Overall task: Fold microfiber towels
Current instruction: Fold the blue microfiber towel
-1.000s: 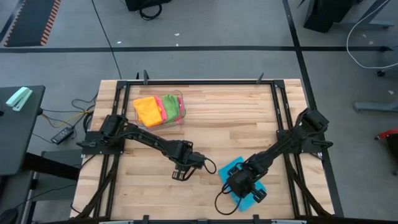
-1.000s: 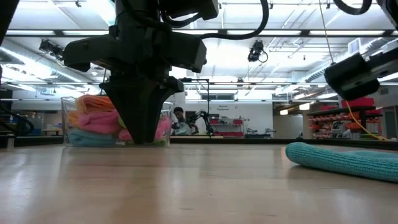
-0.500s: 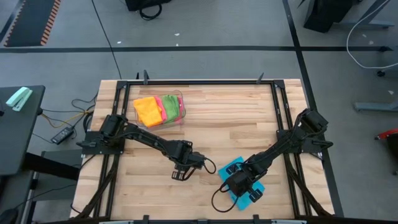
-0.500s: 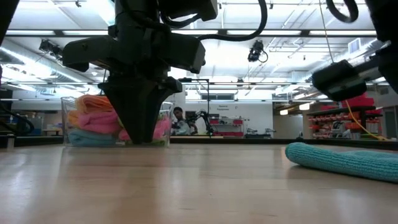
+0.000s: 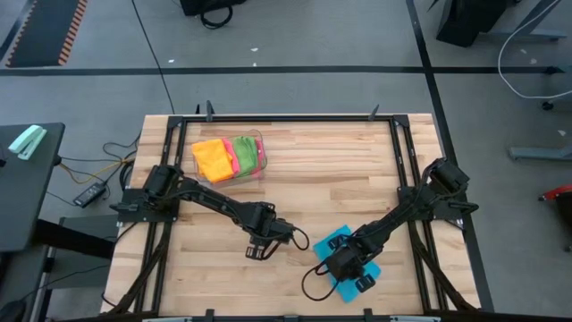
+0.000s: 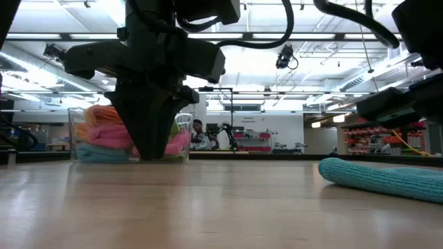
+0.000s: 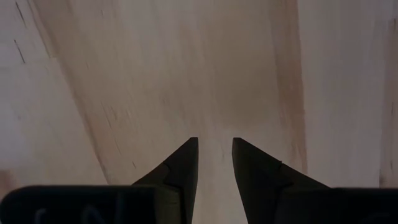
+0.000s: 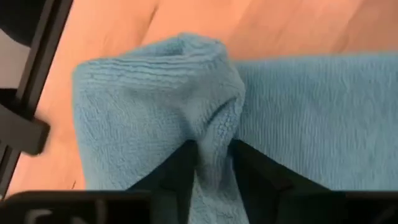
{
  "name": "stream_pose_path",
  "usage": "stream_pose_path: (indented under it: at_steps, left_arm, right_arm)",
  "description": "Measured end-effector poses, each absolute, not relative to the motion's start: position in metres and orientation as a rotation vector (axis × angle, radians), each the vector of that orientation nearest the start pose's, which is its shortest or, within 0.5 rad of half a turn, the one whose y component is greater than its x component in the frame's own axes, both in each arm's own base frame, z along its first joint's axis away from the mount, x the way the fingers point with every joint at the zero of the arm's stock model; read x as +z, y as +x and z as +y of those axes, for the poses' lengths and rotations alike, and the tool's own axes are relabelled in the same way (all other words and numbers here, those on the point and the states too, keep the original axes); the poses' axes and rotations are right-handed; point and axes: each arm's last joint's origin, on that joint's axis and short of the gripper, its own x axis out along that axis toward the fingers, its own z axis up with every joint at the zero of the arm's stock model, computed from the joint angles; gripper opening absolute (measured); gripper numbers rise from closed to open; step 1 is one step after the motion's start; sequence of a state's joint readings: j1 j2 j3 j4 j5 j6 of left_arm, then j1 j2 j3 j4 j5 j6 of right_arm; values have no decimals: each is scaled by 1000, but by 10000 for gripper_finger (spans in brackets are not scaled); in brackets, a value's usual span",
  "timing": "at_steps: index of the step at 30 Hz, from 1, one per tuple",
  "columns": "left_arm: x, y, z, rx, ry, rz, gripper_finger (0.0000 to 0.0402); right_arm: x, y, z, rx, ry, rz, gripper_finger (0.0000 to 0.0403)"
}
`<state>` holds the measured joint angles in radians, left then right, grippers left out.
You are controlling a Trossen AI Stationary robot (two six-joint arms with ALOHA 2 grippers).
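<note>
A blue microfiber towel (image 5: 333, 240) lies folded on the wooden table near its front right (image 6: 381, 178). My right gripper (image 5: 356, 279) points steeply down onto it, open, and a raised ridge of the towel (image 8: 214, 93) runs into the gap between its fingers (image 8: 214, 149). My left gripper (image 5: 259, 249) hangs open over bare wood at the table's middle (image 7: 215, 142), pointing straight down and touching nothing. More towels, orange, pink and green, sit in a clear bin (image 5: 228, 158). My right gripper stands astride a pushed-up ridge of the blue towel (image 8: 217, 134), one finger on each side, and the cloth fills the gap between them. The fingers (image 8: 255, 162) come from above, slanting down. The towel lies on the table, slack.
The clear bin of towels (image 6: 128, 135) stands at the far left. Black frame rails (image 5: 402, 161) run along the table's edges. Bare wood lies between the two arms and along the far right.
My right gripper has sunk a little onto the blue towel, shifted slightly toward the table's near left and rolled about its own pointing line. The towel has stayed on the table.
</note>
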<state>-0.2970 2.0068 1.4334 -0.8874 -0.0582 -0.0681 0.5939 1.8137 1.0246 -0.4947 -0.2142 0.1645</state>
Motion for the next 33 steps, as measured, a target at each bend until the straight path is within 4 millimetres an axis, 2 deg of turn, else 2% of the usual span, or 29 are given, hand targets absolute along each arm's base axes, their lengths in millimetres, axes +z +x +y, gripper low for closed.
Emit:
stream_pose_path:
  at_steps: [6, 9, 14, 20, 26, 30, 33]
  left_arm:
    - [164, 364, -110, -147, 204, 1443, 107]
    - [164, 365, -109, -150, 209, 1445, 107]
    - [164, 367, -105, -141, 199, 1437, 107]
    - [164, 367, -105, -136, 193, 1437, 107]
    - [165, 369, -106, -130, 179, 1414, 107]
    - [165, 369, -106, -116, 162, 1415, 107]
    - [165, 369, -106, -115, 162, 1414, 107]
  right_arm:
    - [150, 269, 183, 452, -158, 1420, 163]
    - [158, 269, 189, 430, -194, 1424, 175]
    - [172, 262, 215, 420, -319, 1327, 178]
    - [178, 235, 252, 311, -475, 1148, 178]
    - [162, 219, 274, 197, -445, 804, 171]
    - [132, 209, 265, 216, -303, 709, 156]
    - [120, 204, 258, 261, -190, 571, 141]
